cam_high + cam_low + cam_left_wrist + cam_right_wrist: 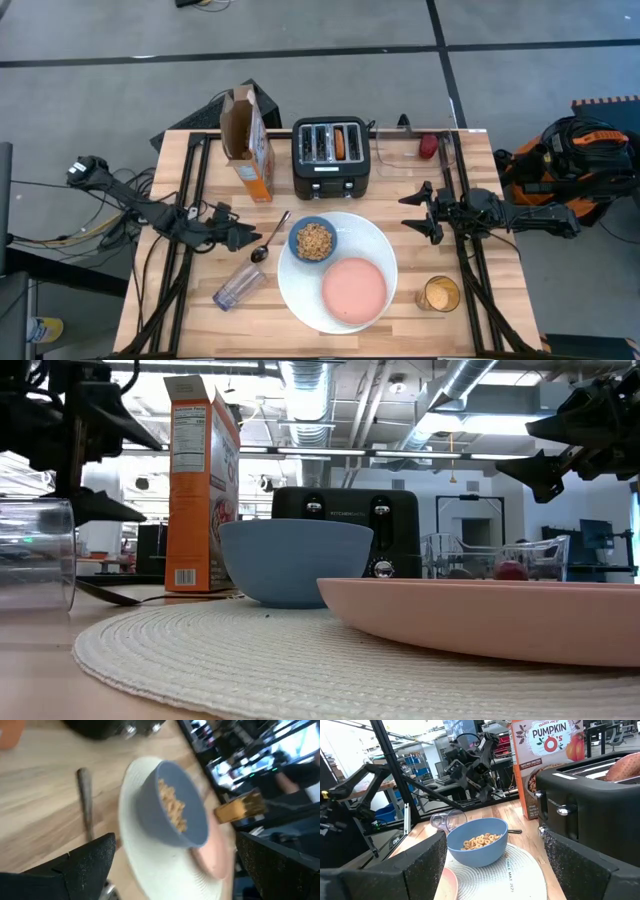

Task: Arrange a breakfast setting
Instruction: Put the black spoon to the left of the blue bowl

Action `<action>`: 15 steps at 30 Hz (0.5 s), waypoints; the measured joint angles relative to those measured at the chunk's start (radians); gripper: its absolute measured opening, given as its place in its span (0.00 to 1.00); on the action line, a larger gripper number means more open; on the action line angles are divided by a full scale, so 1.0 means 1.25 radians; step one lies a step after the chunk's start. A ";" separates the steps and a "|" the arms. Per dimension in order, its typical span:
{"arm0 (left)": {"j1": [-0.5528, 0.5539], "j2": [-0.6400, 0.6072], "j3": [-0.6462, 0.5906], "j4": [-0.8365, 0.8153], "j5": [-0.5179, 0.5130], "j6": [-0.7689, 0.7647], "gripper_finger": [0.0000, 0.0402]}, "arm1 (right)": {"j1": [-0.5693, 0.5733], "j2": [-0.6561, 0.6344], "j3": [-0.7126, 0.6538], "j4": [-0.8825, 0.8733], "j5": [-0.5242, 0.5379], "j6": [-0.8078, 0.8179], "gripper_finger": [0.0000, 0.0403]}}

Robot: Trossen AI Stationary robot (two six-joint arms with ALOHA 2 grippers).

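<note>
The table (200, 160) carries everything I need, most of it gathered toward the middle. The orange cereal box (247, 140) stands upright at the back with its top flaps open, beside the black toaster (331, 156), where a round toasted bread (340, 142) sits in one slot, so I judge that the toast has yet to reach the setting. In front of the toaster lies the big white table mat, serving as the base of the setting: the pink saucer (354, 290) rests on it, presumably waiting for the toast, and the small blue bowl (313, 240), already holding cereal, sits on its back-left edge. The clear tumbler (238, 287) lies on its side to the left of the mat, which looks wrong for a place setting and probably wants righting. An amber glass (438, 295) stands to the mat's right. The metal spoon (270, 238) lies just left of the bowl, close enough to eat with. My left pincer (240, 238) hovers spread wide and empty just beside the spoon's bowl end, while my right pincer (425, 212) waits to the right of the toaster, jaws apart and carrying nothing.
</note>
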 joint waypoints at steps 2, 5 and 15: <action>0.000 0.023 0.021 -0.027 0.005 -0.005 1.00 | 0.000 0.000 0.000 0.000 0.000 0.000 0.88; 0.000 0.047 0.077 -0.115 0.006 0.014 1.00 | 0.000 0.000 0.000 0.000 0.000 0.000 0.88; 0.025 0.150 0.336 -0.534 -0.008 0.080 1.00 | 0.000 0.000 0.000 0.000 0.000 0.000 0.88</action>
